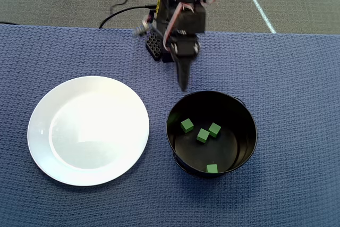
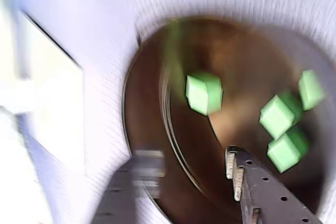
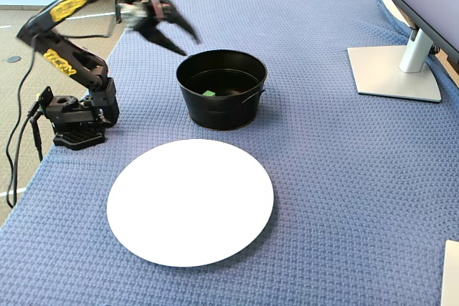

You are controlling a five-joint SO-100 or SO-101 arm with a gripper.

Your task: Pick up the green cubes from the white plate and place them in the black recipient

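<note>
Several small green cubes lie inside the black recipient, and none is on the white plate. The wrist view shows the cubes on the pot's dark floor, blurred by motion. In the fixed view one cube shows inside the pot, which stands behind the bare plate. My gripper hangs just outside the pot's rim on the arm's side. It is open and empty in the fixed view and the wrist view.
A blue woven cloth covers the table. The arm's base is clamped at the table edge, with cables trailing off it. A monitor stand sits at the far right in the fixed view.
</note>
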